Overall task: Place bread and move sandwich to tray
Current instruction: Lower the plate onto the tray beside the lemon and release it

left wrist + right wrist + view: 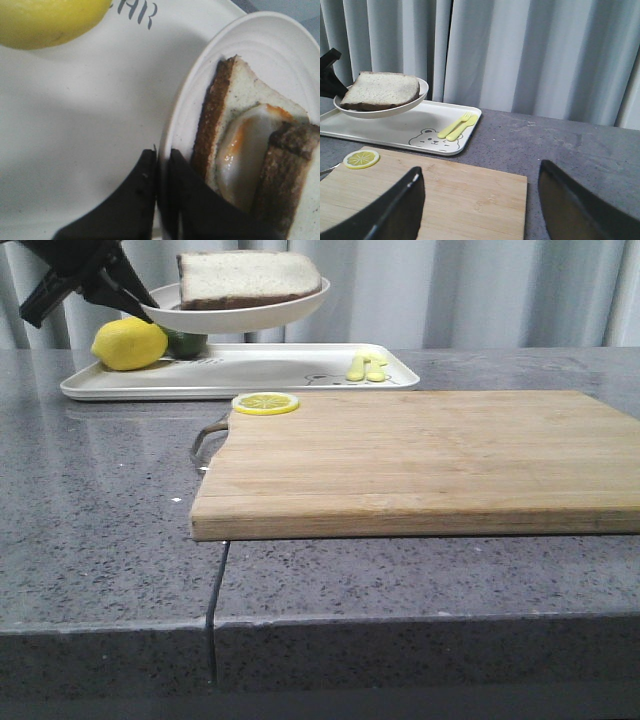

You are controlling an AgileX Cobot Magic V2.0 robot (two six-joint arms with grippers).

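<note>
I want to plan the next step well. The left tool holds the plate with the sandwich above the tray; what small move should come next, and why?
Probably lower the plate onto a clear part of the tray. The left tool is shut on its rim, the sandwich hangs above the tray, and a green lime sits under the plate's edge, beside the lemon.

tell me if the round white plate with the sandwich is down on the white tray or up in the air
In the air: the shallow round white plate hangs above the flat white rectangular tray, its rim pinched by the left gripper's black fingers.
</note>
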